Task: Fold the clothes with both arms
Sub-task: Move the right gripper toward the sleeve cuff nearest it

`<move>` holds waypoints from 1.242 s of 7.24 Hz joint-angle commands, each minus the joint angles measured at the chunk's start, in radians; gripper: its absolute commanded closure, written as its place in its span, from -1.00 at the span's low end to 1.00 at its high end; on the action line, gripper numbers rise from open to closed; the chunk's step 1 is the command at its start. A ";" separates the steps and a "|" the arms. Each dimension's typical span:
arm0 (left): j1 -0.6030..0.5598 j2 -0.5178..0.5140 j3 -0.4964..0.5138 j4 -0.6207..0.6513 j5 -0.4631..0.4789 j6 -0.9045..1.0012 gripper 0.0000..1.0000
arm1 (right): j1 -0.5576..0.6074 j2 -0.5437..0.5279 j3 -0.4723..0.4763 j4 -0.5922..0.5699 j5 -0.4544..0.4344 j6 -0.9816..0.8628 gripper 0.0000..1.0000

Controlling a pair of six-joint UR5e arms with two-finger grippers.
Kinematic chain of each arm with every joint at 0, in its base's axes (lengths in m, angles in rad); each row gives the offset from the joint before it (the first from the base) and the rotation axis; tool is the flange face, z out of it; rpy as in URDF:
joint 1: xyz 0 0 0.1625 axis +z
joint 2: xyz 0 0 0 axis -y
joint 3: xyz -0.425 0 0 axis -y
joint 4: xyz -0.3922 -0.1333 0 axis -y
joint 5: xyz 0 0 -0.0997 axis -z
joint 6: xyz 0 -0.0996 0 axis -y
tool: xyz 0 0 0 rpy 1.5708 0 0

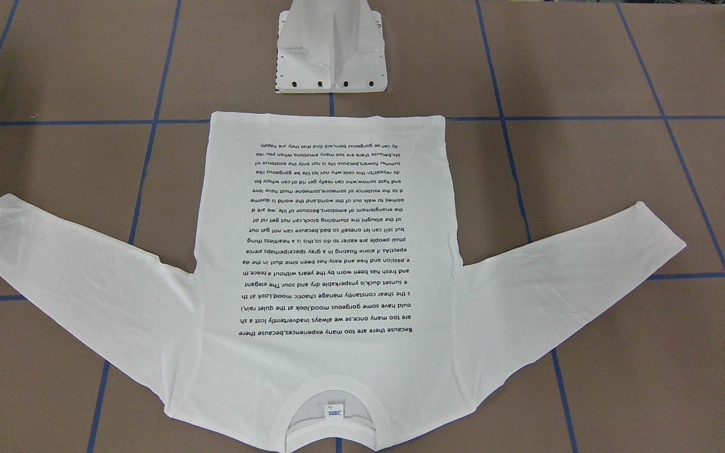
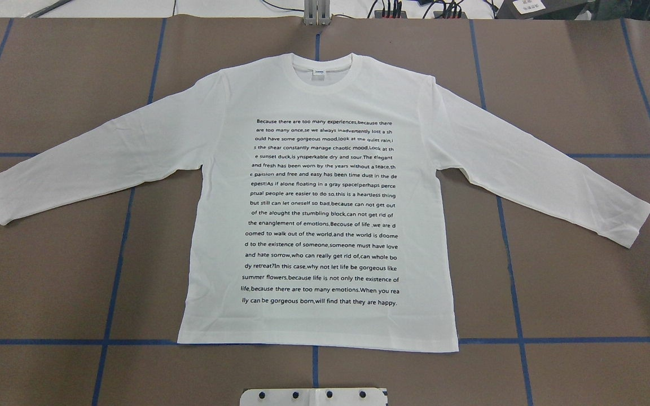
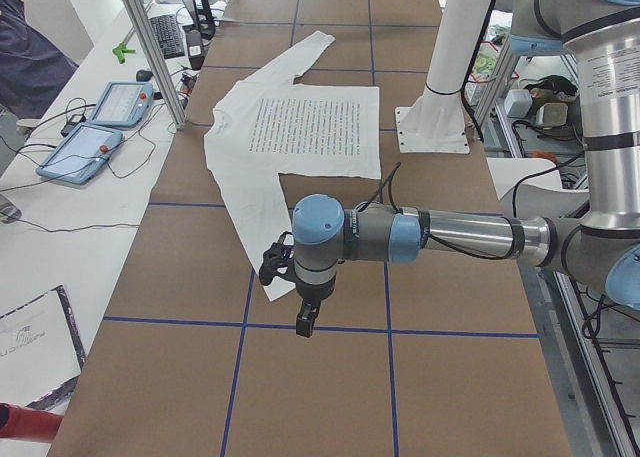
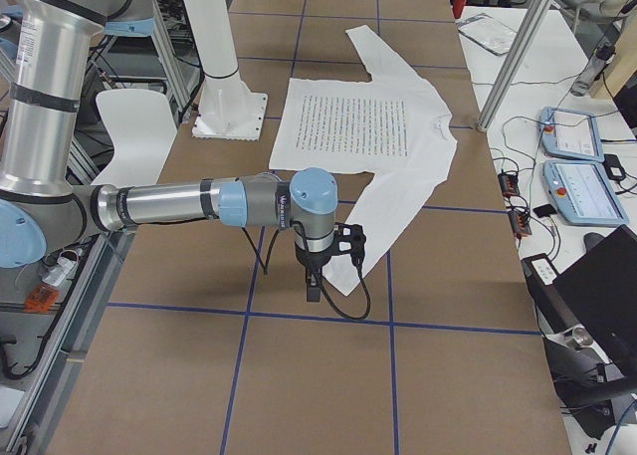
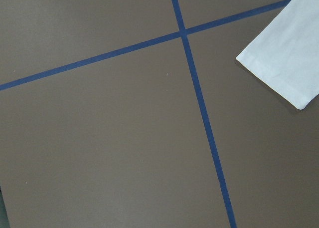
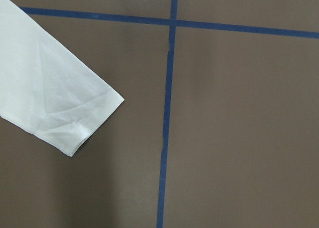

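A white long-sleeved T-shirt [image 2: 319,197] is spread flat on the brown table [image 2: 48,282], centred in front of the white pedestal [image 1: 331,56]. The side with the block of black text [image 2: 320,211] is turned up. The hem is laid on the near side, just short of the pedestal and along a blue tape line [image 2: 584,340]. The ribbed collar [image 2: 321,76] is placed at the far side, and a small neck label [image 1: 333,411] is seen inside it. Both sleeves are stretched outward and slanted back toward the robot's side, one to the left and one to the right, each lying flat.

The left arm [image 3: 450,237] is extended out over the table at the left end. The left gripper [image 3: 303,312] is held pointing down above the table beside the end of the left sleeve. In the left wrist view the left cuff [image 5: 284,63] is seen at the right edge, beside a crossing of tape lines. No fingers are shown there, so it cannot be told how far this gripper is open, and nothing is seen in its hold.

The right arm [image 4: 179,203] is extended in the same way at the right end. The right gripper [image 4: 313,281] is held above the table by the end of the right sleeve. The right cuff [image 6: 65,113] is seen at the left edge of the right wrist view. The opening of this gripper cannot be told either.
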 commanded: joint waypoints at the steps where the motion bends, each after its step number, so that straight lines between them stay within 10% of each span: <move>1: 0.002 0.000 -0.015 0.003 0.002 0.008 -1.00 | 0.000 0.000 0.000 0.003 0.000 -0.001 -1.00; 5: 0.031 -0.041 -0.038 -0.005 0.004 0.001 -1.00 | -0.044 0.060 -0.018 0.009 0.005 0.065 -1.00; 9: 0.028 -0.048 -0.046 -0.006 0.007 -0.001 -1.00 | -0.318 0.066 -0.234 0.606 -0.012 0.672 -1.00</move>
